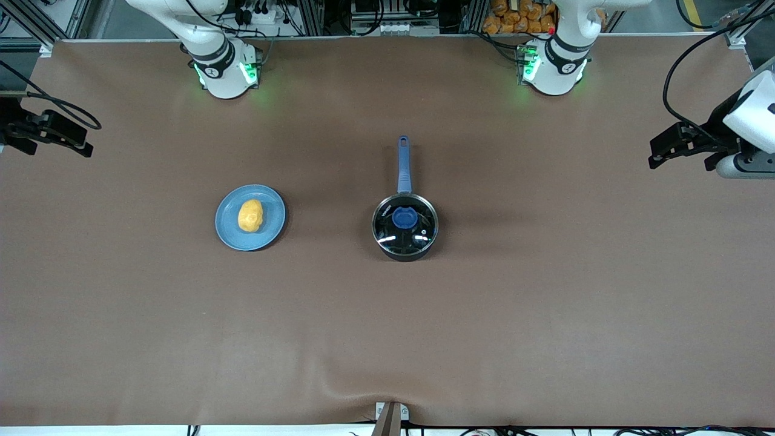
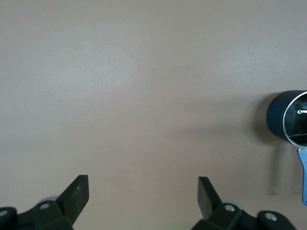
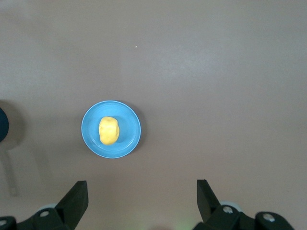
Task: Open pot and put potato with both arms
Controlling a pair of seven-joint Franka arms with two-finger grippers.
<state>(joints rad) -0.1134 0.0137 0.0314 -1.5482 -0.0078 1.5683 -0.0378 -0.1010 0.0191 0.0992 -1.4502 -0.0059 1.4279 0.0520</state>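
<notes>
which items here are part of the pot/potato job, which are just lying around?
Job:
- pot, lid on, mid-table
- potato, on the plate
- left end effector, open, over the table's edge at the left arm's end, waiting
- right end effector, open, over the edge at the right arm's end

Lying about:
- plate, only carries the potato
- brown table cover

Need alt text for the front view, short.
A lidded black pot, blue handle toward the robot bases, sits mid-table; a yellow potato lies on a blue plate toward the right arm's end. The left hand and right hand wait, raised at the table's ends.
</notes>
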